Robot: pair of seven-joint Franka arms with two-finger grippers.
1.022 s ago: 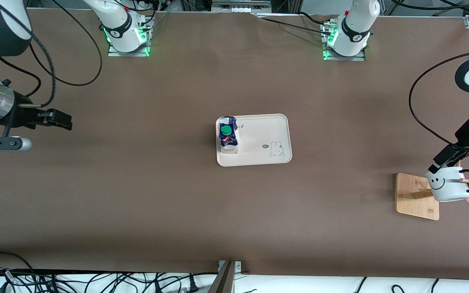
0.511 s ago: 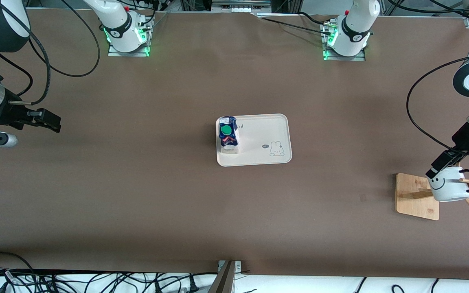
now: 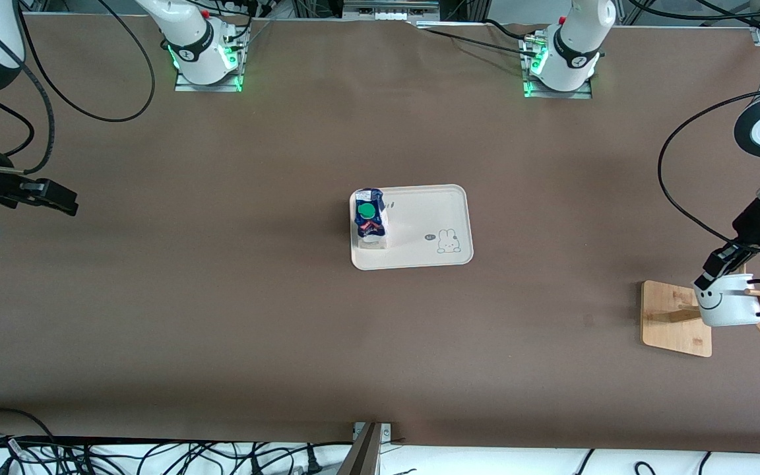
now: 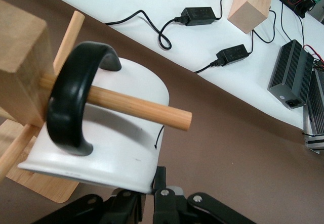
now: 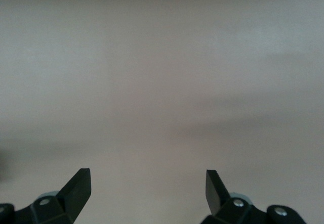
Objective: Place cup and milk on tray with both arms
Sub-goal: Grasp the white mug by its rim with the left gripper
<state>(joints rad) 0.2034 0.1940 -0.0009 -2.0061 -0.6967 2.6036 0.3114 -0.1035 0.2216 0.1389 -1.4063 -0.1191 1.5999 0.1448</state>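
One item is already home: the milk (image 3: 371, 221) stands upright at the 9 o'clock end of the tray (image 3: 429, 254), leaving the bunny end bare, room enough for the cup (image 3: 726, 303). That cup hangs by its black handle on a peg (image 4: 134, 106) of the wooden rack (image 3: 675, 318), at 3 o'clock from the tray, toward the left arm's end of the table. The left gripper (image 3: 710, 276) has clamped on the cup's rim, apparently so it can be slid off the peg. The right gripper (image 3: 57, 198), wide and empty, is moving further out over bare table at 9 o'clock, well clear.
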